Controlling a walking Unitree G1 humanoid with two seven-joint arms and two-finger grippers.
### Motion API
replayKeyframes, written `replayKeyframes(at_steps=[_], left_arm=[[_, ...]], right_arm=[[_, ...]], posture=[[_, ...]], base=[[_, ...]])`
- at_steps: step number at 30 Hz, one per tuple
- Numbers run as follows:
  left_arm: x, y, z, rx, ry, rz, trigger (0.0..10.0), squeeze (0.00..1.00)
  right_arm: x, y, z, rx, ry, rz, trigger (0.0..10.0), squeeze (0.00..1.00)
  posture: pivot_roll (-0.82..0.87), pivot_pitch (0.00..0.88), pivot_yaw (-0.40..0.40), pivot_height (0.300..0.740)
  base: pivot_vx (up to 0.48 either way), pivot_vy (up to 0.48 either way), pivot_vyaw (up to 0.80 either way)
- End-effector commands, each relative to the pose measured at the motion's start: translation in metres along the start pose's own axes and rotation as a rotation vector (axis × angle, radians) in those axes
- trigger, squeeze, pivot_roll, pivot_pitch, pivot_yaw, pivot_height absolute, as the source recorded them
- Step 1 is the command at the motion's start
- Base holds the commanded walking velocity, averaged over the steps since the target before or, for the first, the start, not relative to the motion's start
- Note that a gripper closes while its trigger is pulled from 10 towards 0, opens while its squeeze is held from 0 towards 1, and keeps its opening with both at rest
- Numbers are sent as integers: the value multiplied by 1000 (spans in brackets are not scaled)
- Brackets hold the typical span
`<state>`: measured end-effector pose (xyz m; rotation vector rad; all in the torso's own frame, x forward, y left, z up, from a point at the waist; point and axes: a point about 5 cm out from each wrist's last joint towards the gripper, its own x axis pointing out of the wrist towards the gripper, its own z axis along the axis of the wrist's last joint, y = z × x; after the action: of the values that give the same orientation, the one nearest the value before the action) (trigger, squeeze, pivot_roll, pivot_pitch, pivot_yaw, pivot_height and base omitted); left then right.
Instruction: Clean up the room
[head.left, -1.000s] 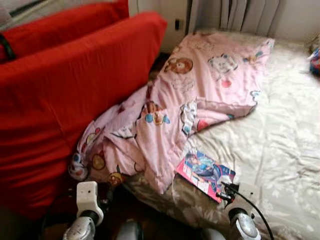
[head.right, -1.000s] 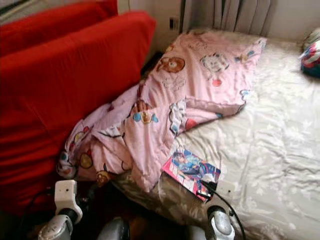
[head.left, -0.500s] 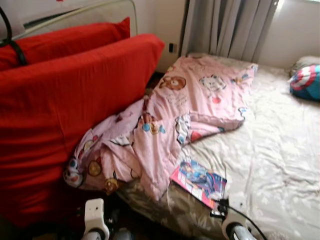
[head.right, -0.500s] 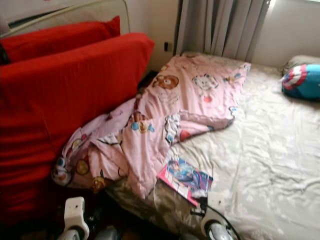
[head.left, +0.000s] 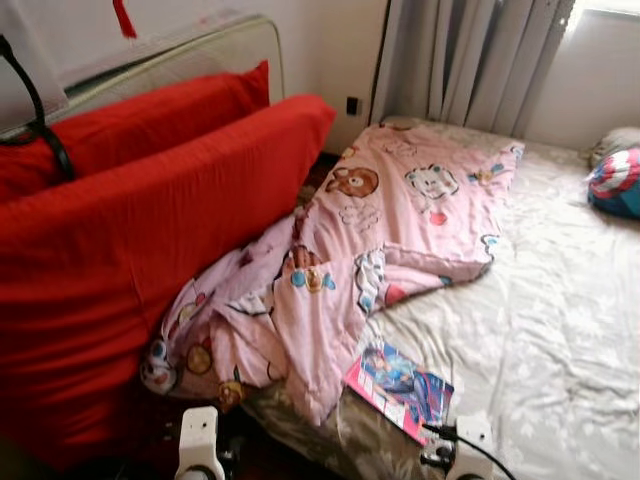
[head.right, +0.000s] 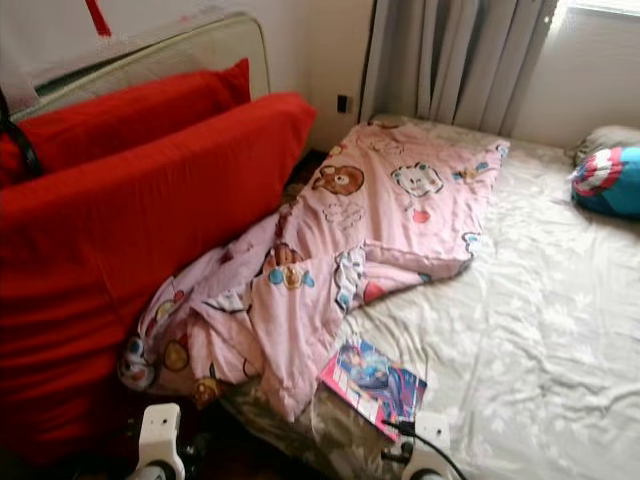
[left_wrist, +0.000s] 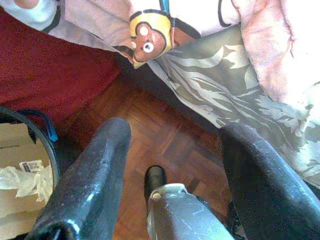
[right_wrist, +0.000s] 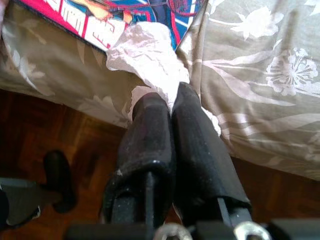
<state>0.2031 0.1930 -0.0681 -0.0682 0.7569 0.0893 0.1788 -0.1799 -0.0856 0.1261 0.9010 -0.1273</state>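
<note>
As the head camera tips up from a second ago, more of the far wall, the curtain (head.right: 455, 60) and the window comes into view, and my two wrists sink toward the near edge of the picture; the bed (head.left: 560, 330) and what lies on it keep their places, so I read this as my own straightening, not things moving. I judge that I am lifting away from the bed edge with a piece of rubbish in hand, and that a bin is the next stop.

In the right wrist view the right gripper (right_wrist: 167, 102) has its fingers (right_wrist: 150, 135) pressed together on a crumpled white tissue (right_wrist: 145, 55). The tissue hangs just off the near edge of the bed, touching or just above the corner of the comic book (head.left: 400, 388). It is a loose wad with no clear long axis; its bulk trails away from the fingertips toward the book.

The left gripper (left_wrist: 172, 150) hangs idle over the wooden floor (left_wrist: 150, 140) with its fingers wide apart and nothing between them.

The book lies flat near the near edge of the bed, its long axis running from near right to far left. The pink blanket (head.left: 400, 220) sprawls from the far middle of the bed down between the bed and the red sofa (head.left: 150, 240) on the left. Both are still to be tidied.
</note>
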Motion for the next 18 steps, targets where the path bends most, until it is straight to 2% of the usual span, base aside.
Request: replayKeyframes(at_steps=[1, 7, 10, 13, 18], left_arm=[[-1, 0, -5, 24, 27, 1, 10000, 0], [0, 0, -5, 7, 30, 19, 10000, 0], [-1, 1, -8, -24, 39, 48, 10000, 0], [-1, 0, -8, -26, 41, 43, 10000, 0], [-1, -1, -9, -23, 44, 42, 10000, 0]], right_arm=[[-4, -11, -14, -2, 50, -17, 10000, 0], [-7, -24, -21, -22, 70, -18, 10000, 0], [-10, -27, -26, -58, 77, -2, 10000, 0], [-8, -20, -24, -65, 77, 7, 10000, 0], [-8, -20, -22, -69, 73, 16, 10000, 0]], posture=[[17, 0, -44, 740], [24, 0, -51, 740], [38, 0, -64, 740], [35, 0, -64, 740], [29, 0, -66, 740]], base=[[0, 0, 0], [0, 0, 0], [0, 0, 742], [0, 0, 800], [0, 0, 800]])
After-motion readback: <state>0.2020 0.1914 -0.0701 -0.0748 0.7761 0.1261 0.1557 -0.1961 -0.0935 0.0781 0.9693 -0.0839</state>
